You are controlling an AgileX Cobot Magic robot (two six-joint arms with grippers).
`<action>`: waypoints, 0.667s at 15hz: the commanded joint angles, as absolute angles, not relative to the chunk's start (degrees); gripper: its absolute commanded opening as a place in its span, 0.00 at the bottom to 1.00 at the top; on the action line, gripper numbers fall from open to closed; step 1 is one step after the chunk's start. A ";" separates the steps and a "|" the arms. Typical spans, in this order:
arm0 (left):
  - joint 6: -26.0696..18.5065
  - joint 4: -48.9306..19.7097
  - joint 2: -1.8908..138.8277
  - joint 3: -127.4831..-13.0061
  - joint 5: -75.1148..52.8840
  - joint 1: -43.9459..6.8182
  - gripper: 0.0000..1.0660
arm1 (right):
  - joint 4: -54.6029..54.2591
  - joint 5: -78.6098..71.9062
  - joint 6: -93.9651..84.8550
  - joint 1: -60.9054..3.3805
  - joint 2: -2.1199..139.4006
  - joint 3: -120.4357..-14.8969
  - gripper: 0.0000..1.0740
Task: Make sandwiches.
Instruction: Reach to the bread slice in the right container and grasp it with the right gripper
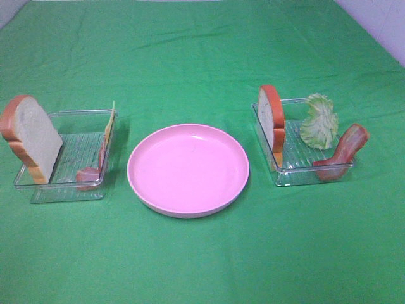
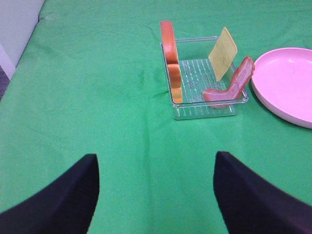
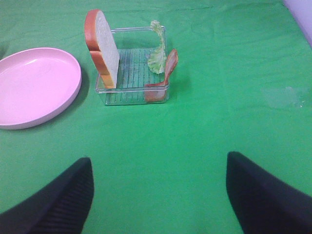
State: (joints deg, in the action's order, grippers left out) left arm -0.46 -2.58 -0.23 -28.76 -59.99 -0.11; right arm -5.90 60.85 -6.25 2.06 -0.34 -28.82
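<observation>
Two bread slices (image 1: 35,136) (image 1: 271,117), two bacon strips (image 2: 229,85) (image 1: 342,152), one cheese (image 2: 223,52), one lettuce (image 1: 319,121); hands (image 2: 156,195) (image 3: 158,195) seemingly wide, empty.

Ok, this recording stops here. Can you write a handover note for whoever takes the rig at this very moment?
Open and empty: left tool and right tool, each above the green cloth, short of its tray.
Left clear plastic tray: white bread slice with orange-brown crust, thin yellow cheese slice, reddish-brown bacon strip.
Right clear plastic tray: second bread slice, pale green lettuce leaf, second bacon strip.
Round pink plate between the trays: nothing on it.
Done: nothing. Left: all the stacking.
</observation>
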 commanded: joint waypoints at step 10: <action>-0.40 -2.46 -1.38 -28.71 -59.47 -0.06 0.60 | -6.13 60.96 -6.19 2.01 -0.97 -28.76 0.67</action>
State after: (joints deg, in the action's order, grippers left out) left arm -0.46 -2.58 -0.23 -28.76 -59.99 -0.11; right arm -5.90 60.85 -6.25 2.06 -0.34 -28.82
